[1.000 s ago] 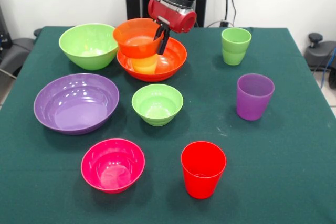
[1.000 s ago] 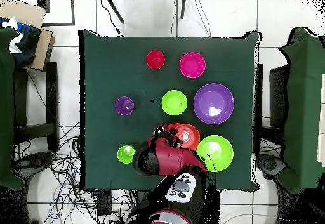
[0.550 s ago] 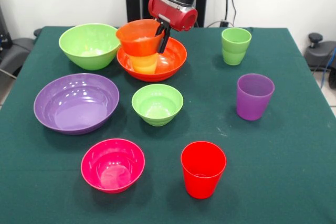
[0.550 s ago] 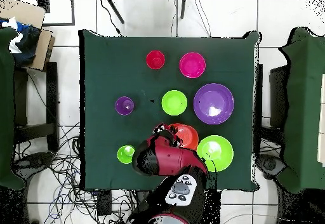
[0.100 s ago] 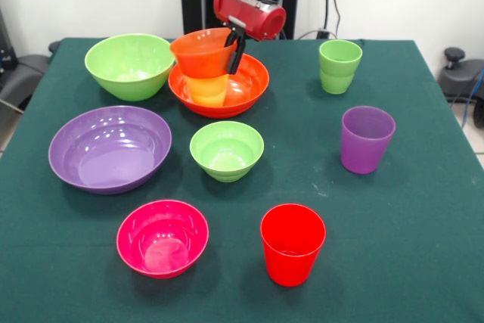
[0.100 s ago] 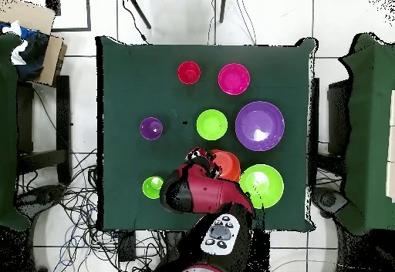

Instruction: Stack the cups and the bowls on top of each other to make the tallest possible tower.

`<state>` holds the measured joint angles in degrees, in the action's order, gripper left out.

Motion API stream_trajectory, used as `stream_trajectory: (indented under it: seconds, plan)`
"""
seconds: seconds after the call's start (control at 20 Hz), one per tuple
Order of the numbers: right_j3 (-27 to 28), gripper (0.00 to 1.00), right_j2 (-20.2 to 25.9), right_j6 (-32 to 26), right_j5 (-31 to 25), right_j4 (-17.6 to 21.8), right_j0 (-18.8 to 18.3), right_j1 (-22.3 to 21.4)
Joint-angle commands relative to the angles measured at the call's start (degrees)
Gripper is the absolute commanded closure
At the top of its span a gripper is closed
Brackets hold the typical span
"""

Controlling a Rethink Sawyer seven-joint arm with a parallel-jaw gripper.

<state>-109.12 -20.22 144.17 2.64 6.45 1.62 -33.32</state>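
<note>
My gripper [image 5: 234,52] is shut on the rim of the small orange bowl [image 5: 200,52] and holds it tilted in the air. Just beneath it a yellow cup [image 5: 208,90] stands inside the large orange bowl [image 5: 253,81]. Around them lie the large lime green bowl [image 5: 128,66], the large purple bowl [image 5: 110,147], the small lime green bowl [image 5: 226,150] and the pink bowl [image 5: 162,237]. The red cup [image 5: 292,243], purple cup [image 5: 366,139] and light green cup [image 5: 339,66] stand upright on the right. From overhead the arm covers the gripper [image 6: 202,161] and part of the orange bowl [image 6: 227,163].
The green cloth table [image 5: 408,262] has bare cloth at its front right corner. Other green-covered tables stand at both sides of the table, and cables [image 6: 69,199] and a cardboard box [image 6: 35,34] lie on the floor.
The gripper has risen a little with the small orange bowl, lifting it higher above the yellow cup. Everything else stays put.
</note>
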Motion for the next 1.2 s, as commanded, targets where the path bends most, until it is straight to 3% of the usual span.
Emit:
stream_trajectory:
  seconds: [0.05,1.2]
  plan:
    - [-1.7,1.0,5.9,4.0,-5.4,-0.7,0.6,0.0]
    - [-1.2,1.0,5.1,4.3,-5.9,-1.3,1.6,0.5]
